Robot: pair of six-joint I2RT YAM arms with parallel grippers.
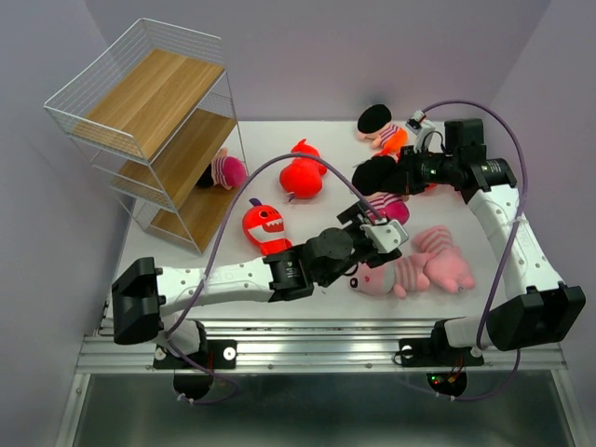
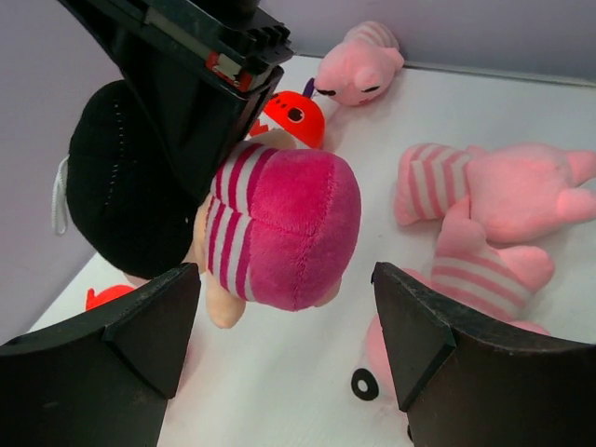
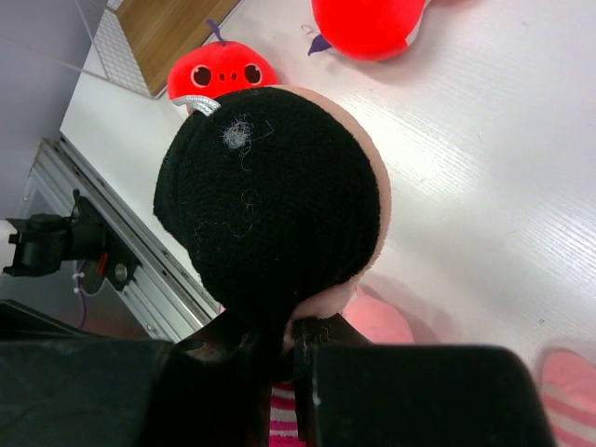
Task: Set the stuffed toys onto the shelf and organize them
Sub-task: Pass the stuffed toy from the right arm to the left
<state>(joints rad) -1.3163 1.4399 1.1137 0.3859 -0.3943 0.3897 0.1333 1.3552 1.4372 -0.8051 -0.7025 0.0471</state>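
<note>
Right jaws: your right gripper [image 3: 284, 340] is clamped on the dark-haired doll [image 3: 270, 196] at the neck, just under the black head, so the pink striped body sticks out free past the fingers.
Left jaws: your left gripper [image 2: 279, 289] is spread wide and grips nothing. The doll's pink body sits ahead of the gap, in line with it, touching neither finger.
Why held so: a neck pinch leaves the body exposed for a second grasp. I judge this a hand-over, since the shelf [image 1: 149, 93] stands on the left arm's side.
Doll's place: right of the worktop [image 1: 270, 140] centre. It clears the surface.
Right arm: rises from the near right corner, runs along the right edge, then bends and reaches leftward toward the centre.
Left arm: stretches low from the near left corner, diagonally to the centre, wrist aimed at the doll.
Shelf: far left corner, top board bare. One striped toy [image 1: 223, 170] lies low at its right end.
Other toys: two red toys [image 1: 264, 223] sit between shelf and centre, pink animals [image 1: 438, 265] lie by the near edge, and a second doll [image 1: 377, 121] lies at the far edge.
Next: bring the body between the pads before you close, and mind the two grippers' housings touching.
</note>
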